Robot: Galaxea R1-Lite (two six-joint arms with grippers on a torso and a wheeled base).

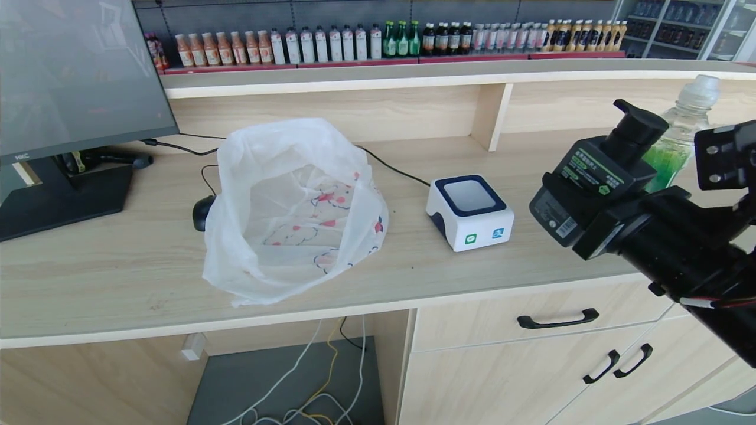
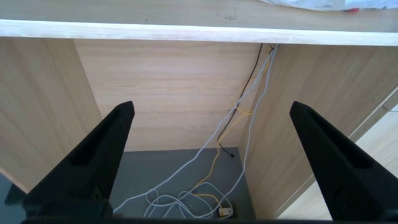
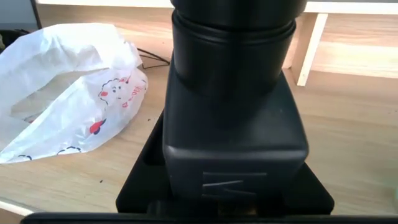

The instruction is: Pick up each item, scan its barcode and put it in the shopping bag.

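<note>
A black pump bottle [image 1: 590,177] hangs tilted above the counter's right end, with my right gripper [image 1: 599,230] shut on its lower body. Its barcode label faces down and left, toward the white scanner box [image 1: 469,212] just to its left. In the right wrist view the bottle [image 3: 233,124] looms large, with the shopping bag [image 3: 68,93] beyond it. The white plastic bag [image 1: 295,206] stands open on the counter's middle, left of the scanner. My left gripper [image 2: 211,109] is open in front of the counter edge, facing the recess under it, holding nothing.
A clear bottle with green liquid [image 1: 679,136] stands on the counter behind the held bottle. A monitor [image 1: 77,71] and a black mouse [image 1: 202,212] sit at the left. Loose cables [image 2: 205,186] lie in the recess; drawers with black handles [image 1: 558,320] are below right.
</note>
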